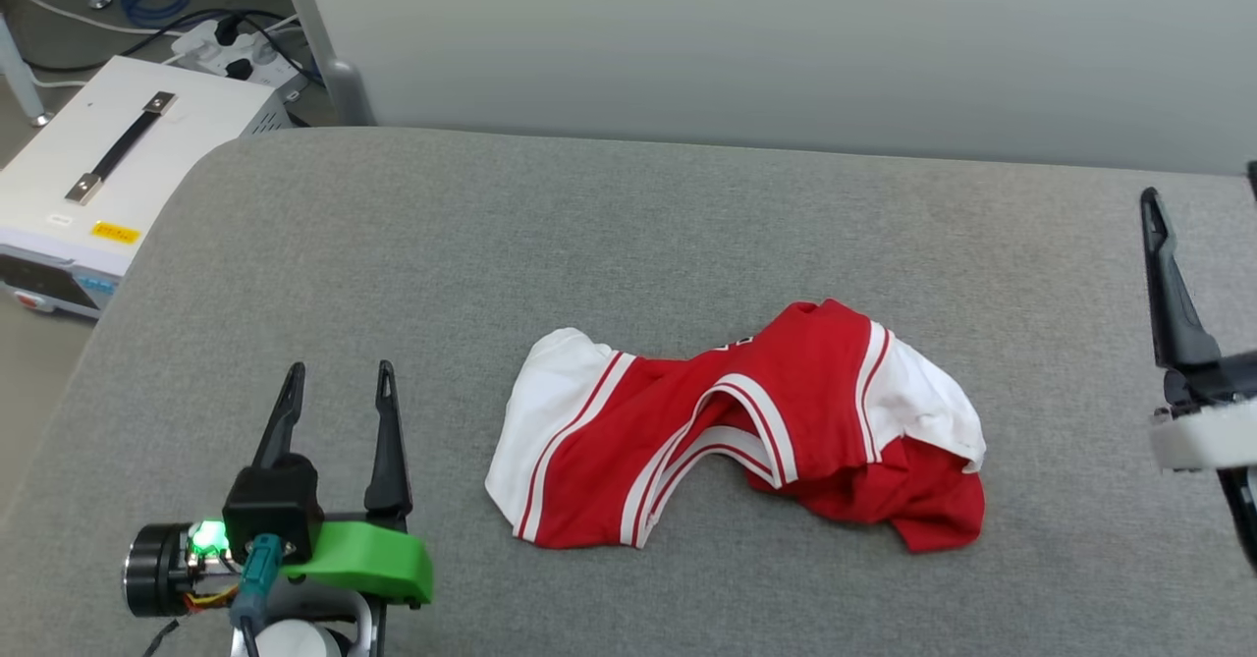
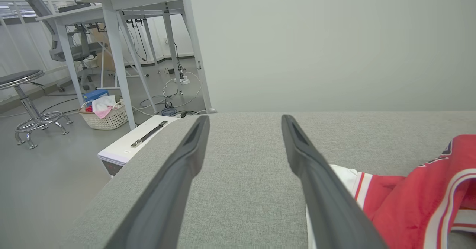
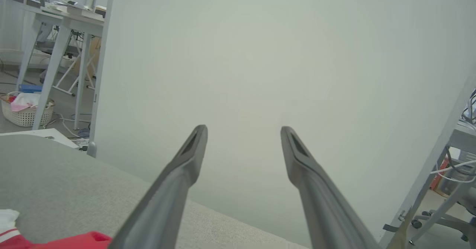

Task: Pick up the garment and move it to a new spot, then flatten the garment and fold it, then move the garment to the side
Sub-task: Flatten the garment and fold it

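Garment (image 1: 737, 421), lying crumpled near the middle of the grey padded table (image 1: 628, 215): red body, a white short sleeve at each end, red-and-white striped trim along the sleeve seams and the curved neck opening, with part of a dark print just showing on a raised fold. Containers: on the floor beyond the table's edge, a pale woven basket (image 2: 102, 118) holding pink and white cloth; beside the table, a white box (image 1: 118, 156) with a black strap handle on its closed top. Left gripper (image 1: 340, 374) over the table to the garment's left, fingers (image 2: 178, 174) spread wide, holding nothing and apart from the cloth. Right gripper (image 1: 1200, 184) at the table's right edge, well apart from the garment, fingers (image 3: 178, 174) likewise wide open and empty.
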